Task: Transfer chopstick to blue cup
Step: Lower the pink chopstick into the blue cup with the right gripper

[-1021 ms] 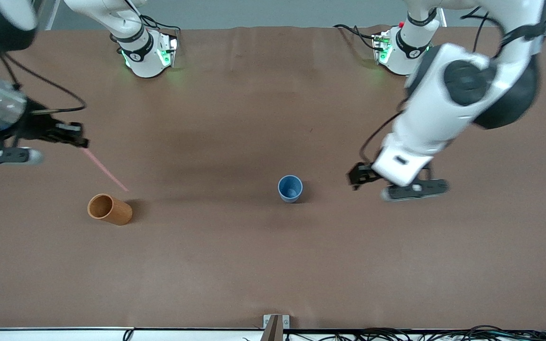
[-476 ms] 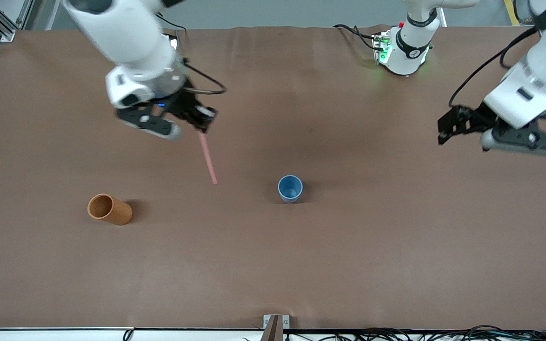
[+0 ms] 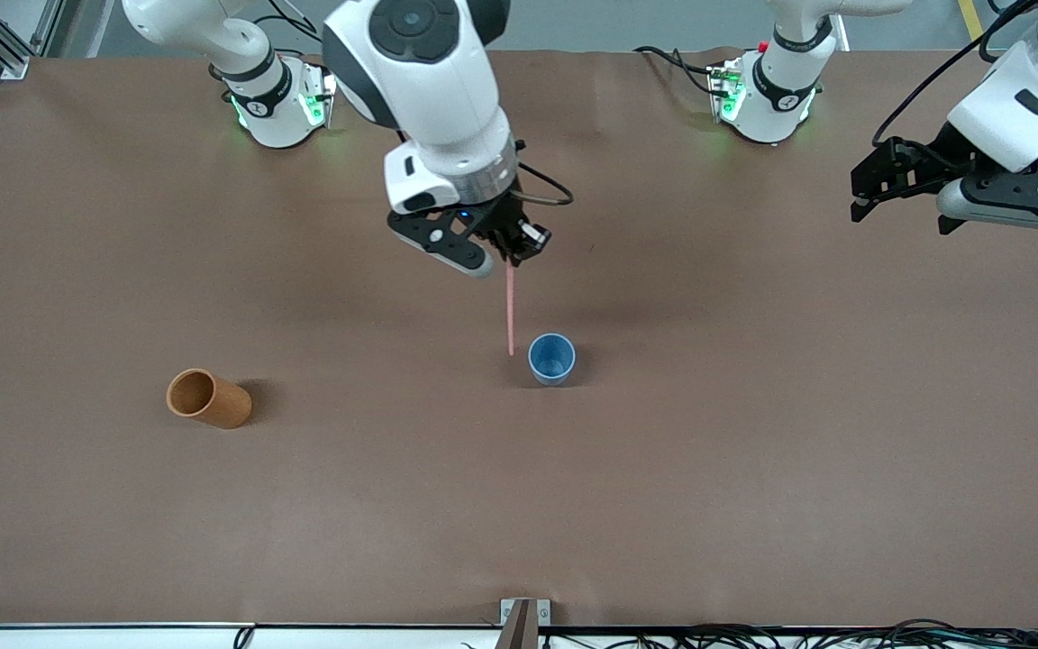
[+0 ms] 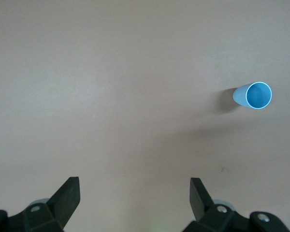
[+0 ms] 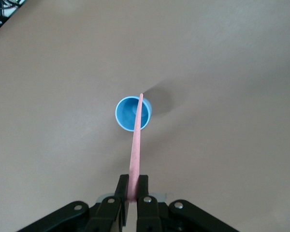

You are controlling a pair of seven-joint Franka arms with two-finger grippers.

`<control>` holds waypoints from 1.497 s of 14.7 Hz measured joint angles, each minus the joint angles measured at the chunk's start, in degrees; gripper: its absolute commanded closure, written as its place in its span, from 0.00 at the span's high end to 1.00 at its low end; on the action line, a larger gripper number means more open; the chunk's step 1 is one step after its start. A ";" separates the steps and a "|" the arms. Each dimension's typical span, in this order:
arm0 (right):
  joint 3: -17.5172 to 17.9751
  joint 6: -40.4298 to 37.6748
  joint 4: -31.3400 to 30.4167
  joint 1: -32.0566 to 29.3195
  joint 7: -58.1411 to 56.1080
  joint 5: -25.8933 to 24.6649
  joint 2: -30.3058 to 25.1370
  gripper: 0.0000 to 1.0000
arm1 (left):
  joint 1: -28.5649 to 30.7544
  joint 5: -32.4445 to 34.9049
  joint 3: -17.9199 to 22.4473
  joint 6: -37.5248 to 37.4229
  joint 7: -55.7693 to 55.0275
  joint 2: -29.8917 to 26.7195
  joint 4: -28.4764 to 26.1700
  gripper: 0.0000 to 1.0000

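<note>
The right pincer (image 3: 512, 255) hangs in the upper middle of the front view, over the brown worktop (image 3: 753, 469), its fingers clamped tight on the top end of the chopstick (image 3: 510, 311). The pale-pink stick hangs down almost upright from the grip, and its free tip sits just beside the rim of the blue cup (image 3: 552, 359), which stands upright near the middle of that frame. From the right wrist view the chopstick (image 5: 136, 145) runs up from between the closed fingers (image 5: 116, 203) and its tip lies over the open mouth of the blue cup (image 5: 124, 116), near the rim.

The left pincer (image 3: 902, 185) waits in the air at the upper right edge of the front view, over the left arm's end of the worktop, its fingers (image 4: 67, 195) spread wide with nothing between them.

An orange-brown cup (image 3: 208, 398) stands at the lower left of the front view, toward the right arm's end, well apart from the blue cup.
</note>
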 measured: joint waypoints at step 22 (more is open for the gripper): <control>0.04 11.93 -1.74 3.17 1.34 2.53 10.57 0.39 | 1.56 0.00 2.11 0.42 0.24 0.33 -0.88 1.00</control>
